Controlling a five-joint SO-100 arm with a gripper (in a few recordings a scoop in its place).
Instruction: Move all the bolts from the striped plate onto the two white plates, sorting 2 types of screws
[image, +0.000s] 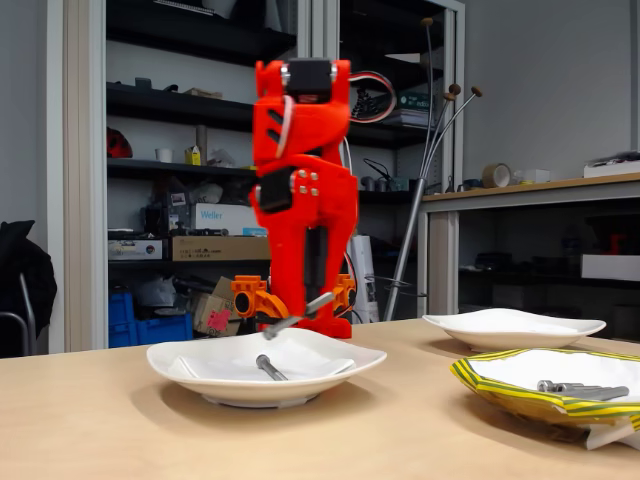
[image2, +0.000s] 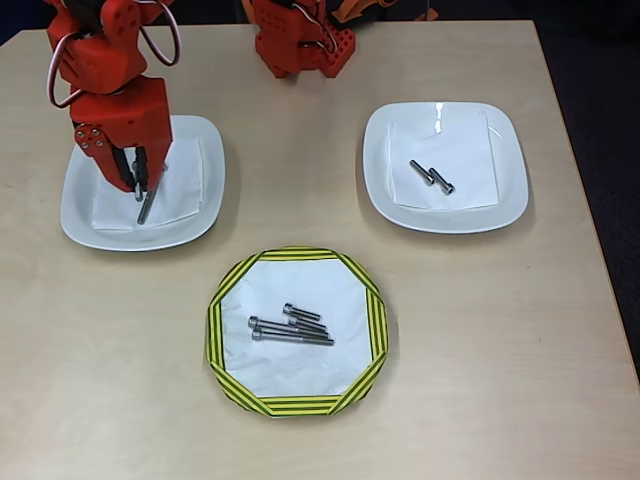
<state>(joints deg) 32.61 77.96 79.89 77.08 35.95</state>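
Note:
My red gripper hangs over the left white plate, shut on a long thin bolt. In the fixed view the gripper holds that bolt tilted just above this plate, and another bolt lies on the plate below it. The right white plate, seen as the far plate in the fixed view, carries two short thick bolts. The striped plate at the front middle holds several bolts.
The arm's red base stands at the table's back edge between the two white plates. A folded white paper lies in each white plate. Bare tabletop separates the three plates. Shelves and a bench stand behind the table.

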